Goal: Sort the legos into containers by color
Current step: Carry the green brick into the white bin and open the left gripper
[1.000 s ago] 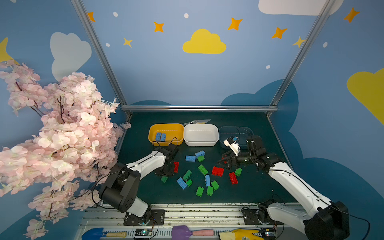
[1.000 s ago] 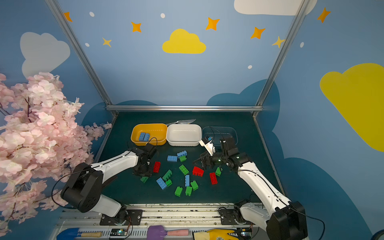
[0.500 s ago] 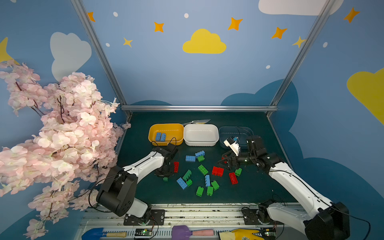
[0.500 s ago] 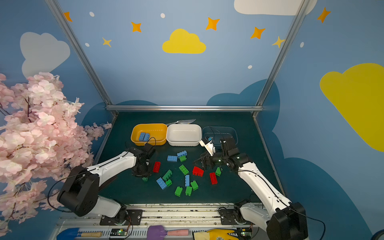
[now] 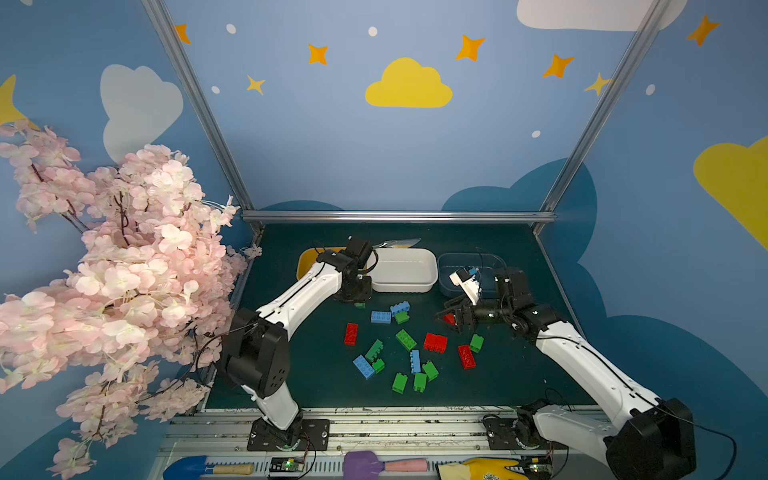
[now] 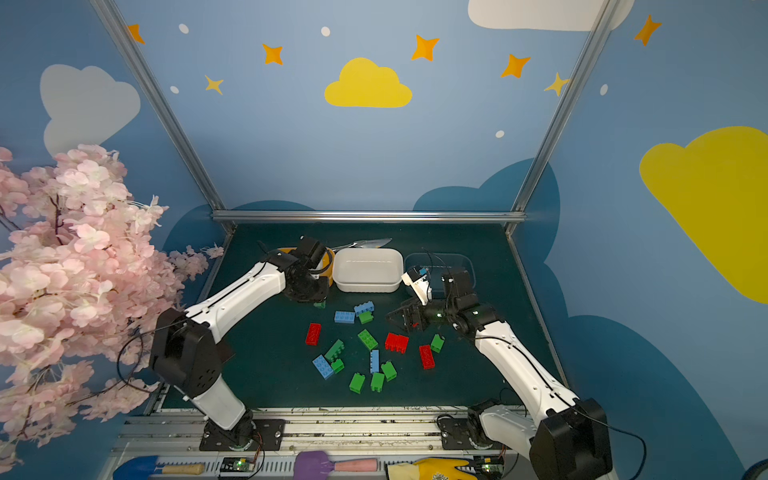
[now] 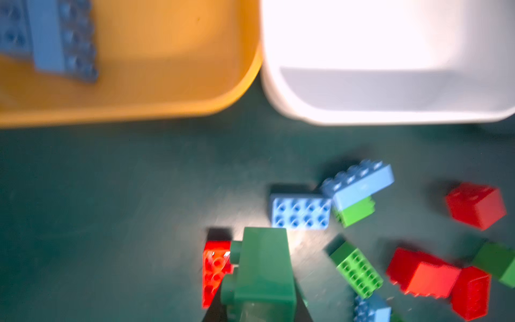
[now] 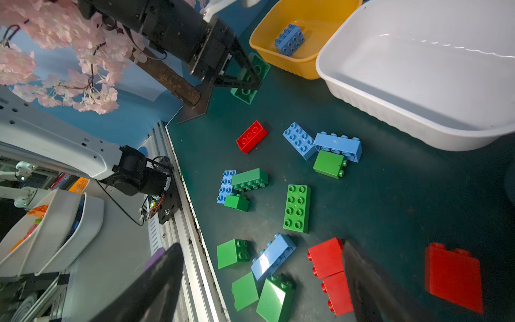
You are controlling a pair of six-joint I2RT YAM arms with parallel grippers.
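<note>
The dark green brick (image 5: 360, 306), just left of centre in a top view, sits pinched in the left gripper (image 8: 249, 79) before the yellow tub (image 7: 167, 111). The right gripper (image 5: 449, 320) gapes empty. Released early, the green brick could land beside the blue brick (image 8: 289, 39).

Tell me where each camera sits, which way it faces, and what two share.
Top views: high over the robot's base, looking down at the dark green tabletop; left arm and right arm in view.
Right wrist: behind the open right gripper, facing the left gripper, shut on a dark green studded plastic brick.
Left wrist: above that brick, facing the yellow-orange plastic tub and white plastic tub.
Shared by wrist views: that brick, both tubs.
</note>
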